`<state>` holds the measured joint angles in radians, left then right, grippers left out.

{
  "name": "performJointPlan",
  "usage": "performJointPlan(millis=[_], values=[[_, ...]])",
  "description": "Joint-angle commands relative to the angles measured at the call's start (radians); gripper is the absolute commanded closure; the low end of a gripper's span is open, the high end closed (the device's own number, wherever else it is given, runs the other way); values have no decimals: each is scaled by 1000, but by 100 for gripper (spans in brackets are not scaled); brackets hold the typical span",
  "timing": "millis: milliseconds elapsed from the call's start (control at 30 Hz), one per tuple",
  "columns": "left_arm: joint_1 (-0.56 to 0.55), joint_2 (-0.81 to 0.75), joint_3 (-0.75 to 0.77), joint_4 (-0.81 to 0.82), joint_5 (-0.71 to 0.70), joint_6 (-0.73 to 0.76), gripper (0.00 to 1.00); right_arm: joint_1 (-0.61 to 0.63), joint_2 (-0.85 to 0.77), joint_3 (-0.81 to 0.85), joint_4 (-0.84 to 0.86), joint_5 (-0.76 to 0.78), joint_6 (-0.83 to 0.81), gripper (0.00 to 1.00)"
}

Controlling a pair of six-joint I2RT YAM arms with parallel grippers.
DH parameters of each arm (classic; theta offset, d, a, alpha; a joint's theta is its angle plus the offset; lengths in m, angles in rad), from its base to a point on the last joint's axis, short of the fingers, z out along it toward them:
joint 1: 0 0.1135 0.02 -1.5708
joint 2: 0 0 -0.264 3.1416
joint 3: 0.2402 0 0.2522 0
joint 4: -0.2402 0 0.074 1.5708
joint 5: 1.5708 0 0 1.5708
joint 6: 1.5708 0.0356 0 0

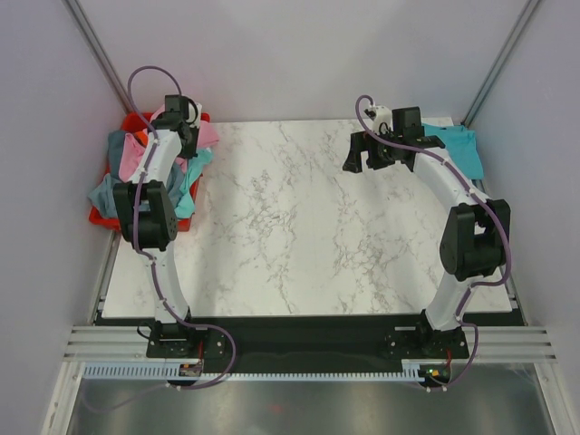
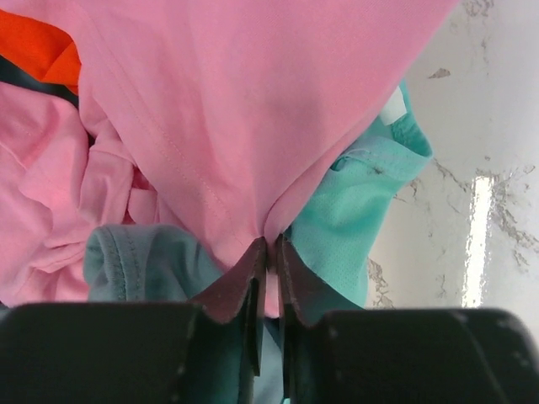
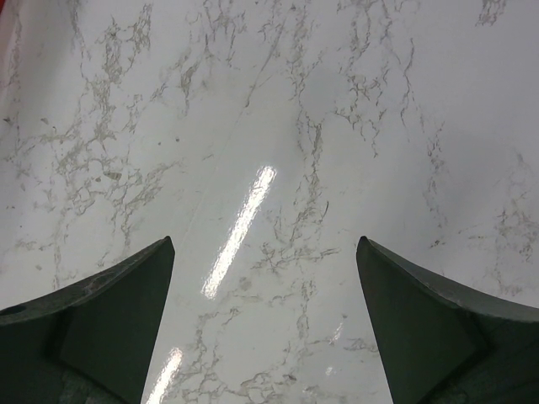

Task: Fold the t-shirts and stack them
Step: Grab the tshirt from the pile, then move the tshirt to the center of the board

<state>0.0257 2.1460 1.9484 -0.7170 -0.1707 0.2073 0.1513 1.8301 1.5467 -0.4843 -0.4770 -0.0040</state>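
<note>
My left gripper [image 2: 271,244] is shut on a fold of the pink t-shirt [image 2: 253,101] and holds it over the pile in the red bin [image 1: 98,217]; the gripper also shows in the top view [image 1: 186,131]. Under the pink shirt lie a mint shirt [image 2: 362,202], a grey-blue one [image 2: 143,261] and an orange one [image 2: 34,46]. A teal-turquoise t-shirt [image 1: 458,145] lies at the table's far right. My right gripper [image 3: 265,252] is open and empty above bare marble [image 3: 278,126], left of the teal shirt in the top view [image 1: 362,154].
The red bin stands on the table's back-left corner with shirts hanging over its rim. White walls close in the left, right and back. The marble tabletop [image 1: 299,227] stretches between the two arms.
</note>
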Motion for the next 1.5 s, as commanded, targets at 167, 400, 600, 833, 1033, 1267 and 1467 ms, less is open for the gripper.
performJointPlan(millis=[167, 400, 600, 833, 1033, 1267, 1467], values=[[0, -52, -2, -16, 62, -22, 98, -1, 3, 44, 32, -17, -2, 2], [-93, -274, -51, -105, 178, -56, 98, -1, -67, 148, 13, 118, -99, 2], [-158, -524, -245, -99, 385, -186, 98, -2, -114, 174, 49, 137, -90, 2], [-305, -630, -179, -73, 338, -125, 98, 1, -158, 89, 187, 236, 87, 2], [-409, -621, 200, -27, 359, -115, 98, 4, -245, 79, 142, 45, 20, 2], [-431, -679, -65, -27, 588, -176, 35, 14, -368, -26, 130, 43, 27, 2], [-431, -594, -394, -140, 657, -51, 16, 16, -410, -190, 119, -9, 36, 2]])
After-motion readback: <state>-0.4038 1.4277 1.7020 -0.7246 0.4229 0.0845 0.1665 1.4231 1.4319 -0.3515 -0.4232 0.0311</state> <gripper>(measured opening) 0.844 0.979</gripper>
